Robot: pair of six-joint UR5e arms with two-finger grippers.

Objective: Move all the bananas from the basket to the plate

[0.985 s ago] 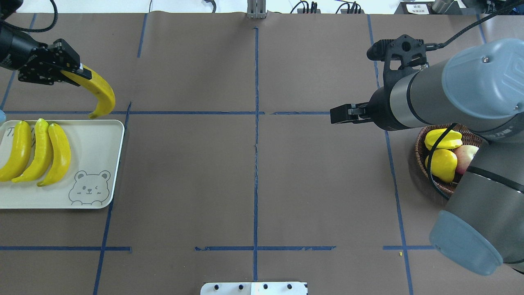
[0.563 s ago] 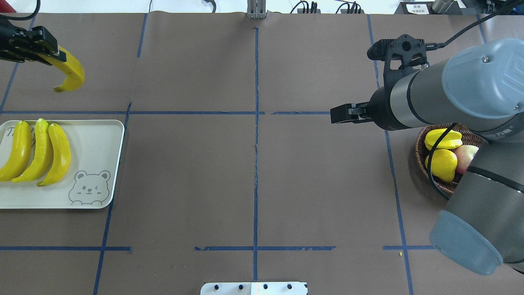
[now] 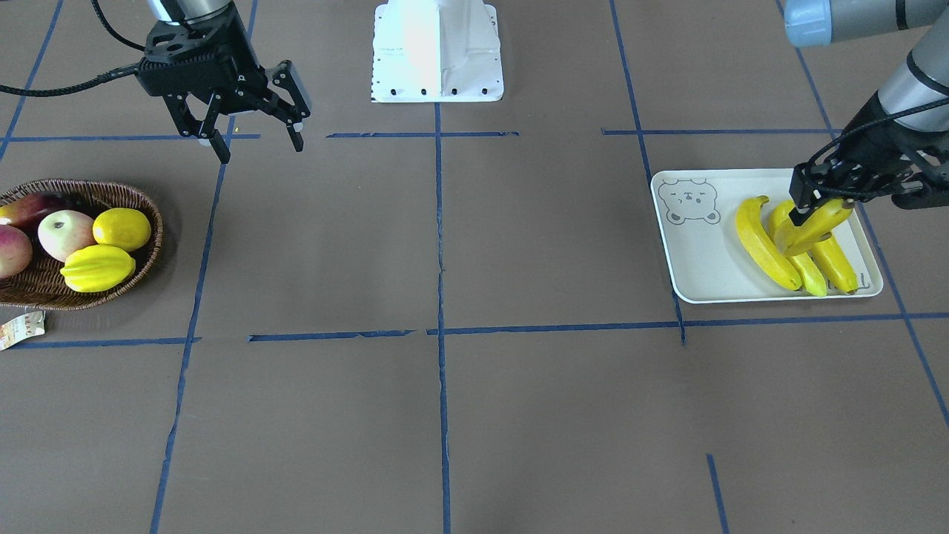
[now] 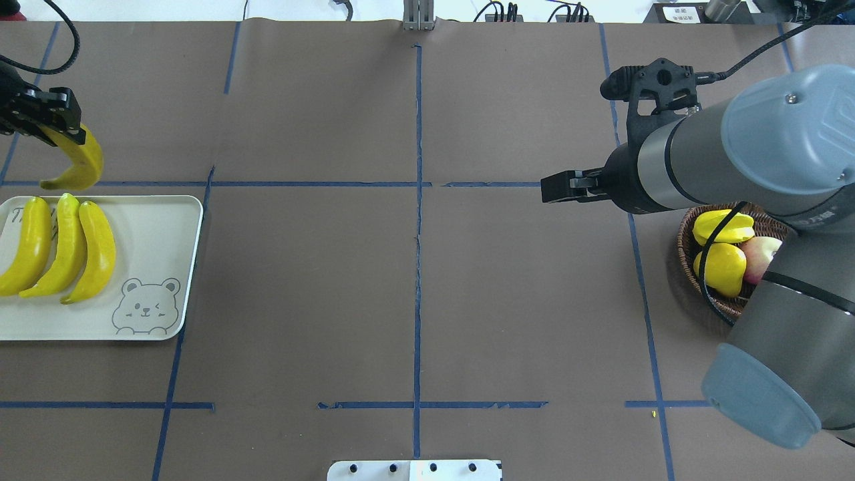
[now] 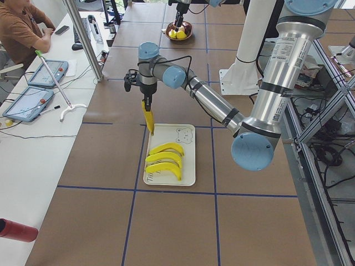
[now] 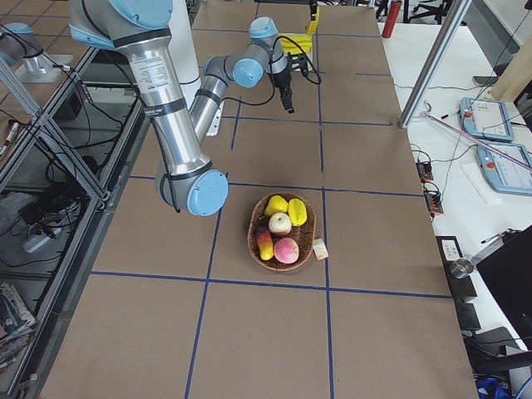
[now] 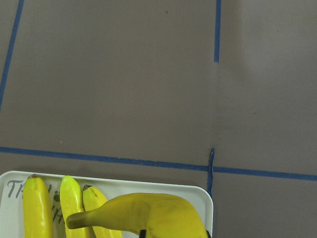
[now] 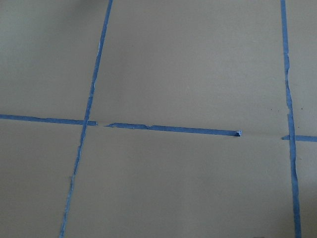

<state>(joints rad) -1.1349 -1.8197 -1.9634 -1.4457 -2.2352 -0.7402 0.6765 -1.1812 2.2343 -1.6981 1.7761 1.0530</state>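
My left gripper [image 4: 61, 132] is shut on a yellow banana [image 4: 80, 167], which hangs just above the far edge of the white bear-face plate [image 4: 153, 247]. The front view shows this held banana [image 3: 812, 228] over the three bananas [image 3: 764, 248] lying side by side on the plate [image 3: 697, 252]. In the left wrist view the held banana [image 7: 153, 218] fills the bottom edge. My right gripper [image 3: 259, 148] hangs open and holds nothing, above the table and to the side of the wicker basket [image 3: 148, 252]. The basket holds a starfruit [image 3: 96, 268], a lemon [image 3: 121, 228] and reddish round fruit.
The white robot base [image 3: 437, 48] stands at the table's middle edge. A paper tag [image 3: 21, 328] lies beside the basket. Blue tape lines cross the brown table cover. A person [image 5: 22, 27] sits at a side table beyond the table's far side.
My left gripper carried the banana leftwards and away from the plate, then back towards the plate's far edge. The right arm has stayed still.
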